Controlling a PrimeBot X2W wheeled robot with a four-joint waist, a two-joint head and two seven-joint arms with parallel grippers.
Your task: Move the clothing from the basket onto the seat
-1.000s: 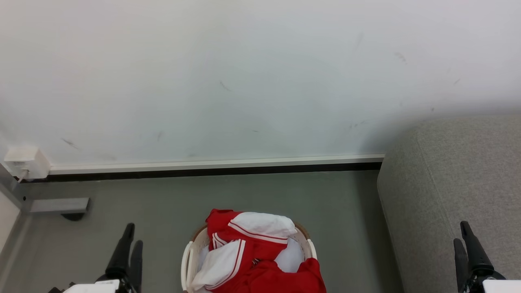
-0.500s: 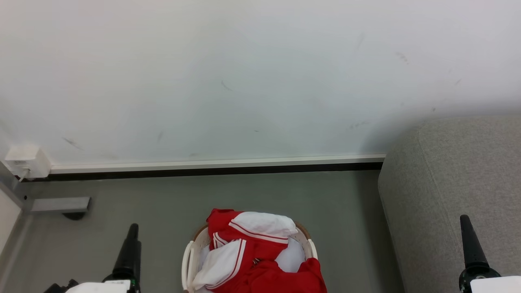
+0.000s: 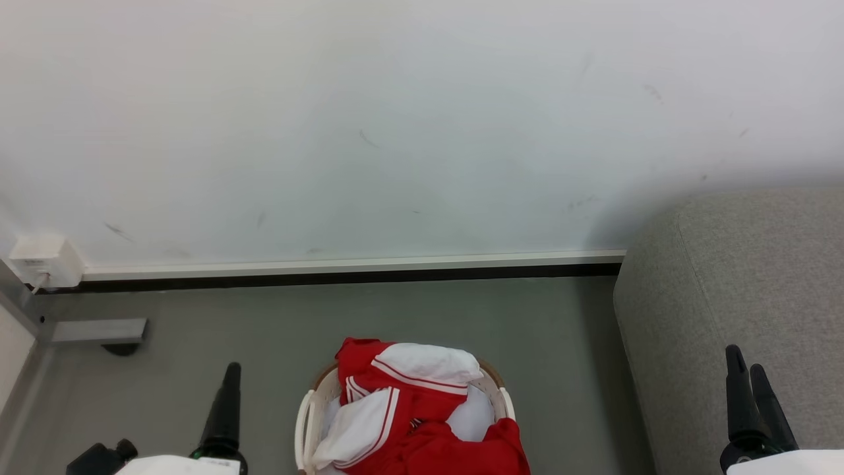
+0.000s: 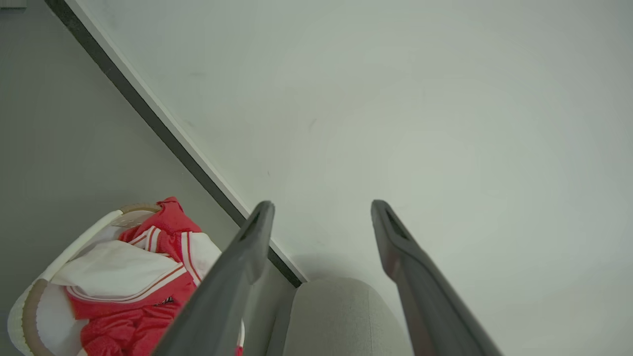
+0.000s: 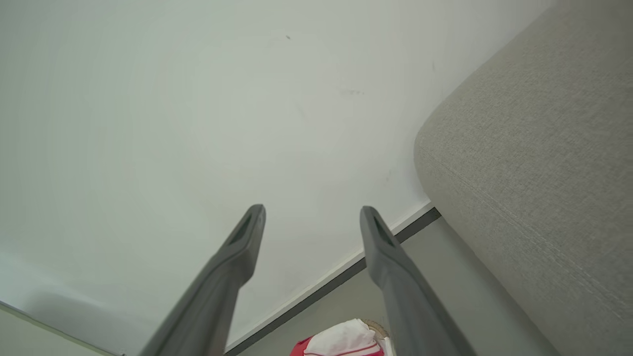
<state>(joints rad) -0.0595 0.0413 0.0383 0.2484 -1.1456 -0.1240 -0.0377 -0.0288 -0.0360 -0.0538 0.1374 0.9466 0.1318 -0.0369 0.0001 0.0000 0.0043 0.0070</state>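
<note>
Clothing (image 3: 422, 396) in basket (image 3: 304, 417), near side past head-view btm edge

From 10 to 2 o'clock we face a plain white wall (image 3: 395, 119), marked with a few faint dark scuffs. Along its foot runs a white skirting strip (image 3: 349, 264) over a thin black band (image 3: 349, 276). Below it lies a smooth grey-green floor (image 3: 409, 310). At 9 o'clock a small white box (image 3: 43, 260) sits on the wall, and just beneath it we see a flat grey bar (image 3: 99, 331) low over the floor. At 3 o'clock the grey seat (image 3: 738, 277) stands near the wall, with a soft shadow (image 3: 613, 224) on the wall beside it.
</note>
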